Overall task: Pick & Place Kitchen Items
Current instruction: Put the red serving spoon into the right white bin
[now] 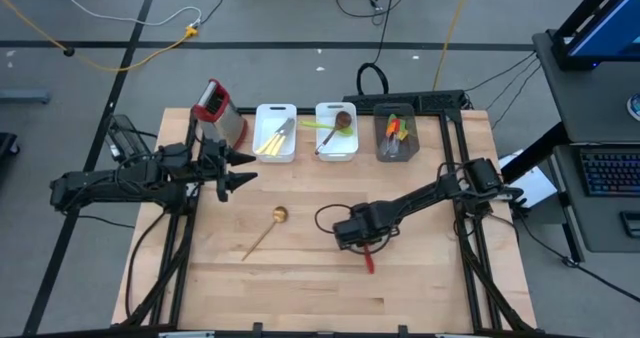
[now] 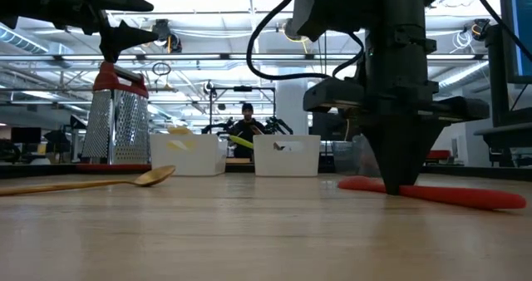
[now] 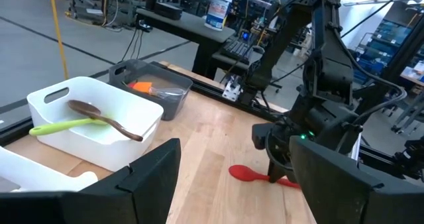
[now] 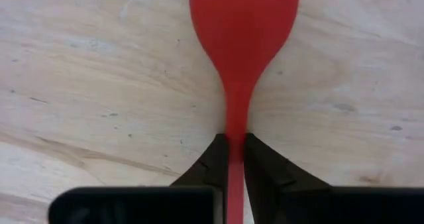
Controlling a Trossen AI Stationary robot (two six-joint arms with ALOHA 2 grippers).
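Now, right gripper (image 4: 236, 151): pinched shut on the red spoon (image 4: 242, 25) neck, low on the table (image 1: 320, 278).
Left gripper (image 1: 235, 170): open, empty, waiting near the grater (image 1: 218, 108).
Advice: I should lift straight, slowly, so the spoon stays level.

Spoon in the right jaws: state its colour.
Red. The spoon shows best in the right wrist view, its neck pinched between the closed jaws.

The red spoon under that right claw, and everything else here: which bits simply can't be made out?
- Red spoon: right wrist view, handle end hidden behind the right gripper, shut on it; bowl cut off by the edge.
- Grey bin: high view, contents too small to identify.
- White bins: low view, walls hide the contents.
- Wooden spoon: low view, handle cut off.
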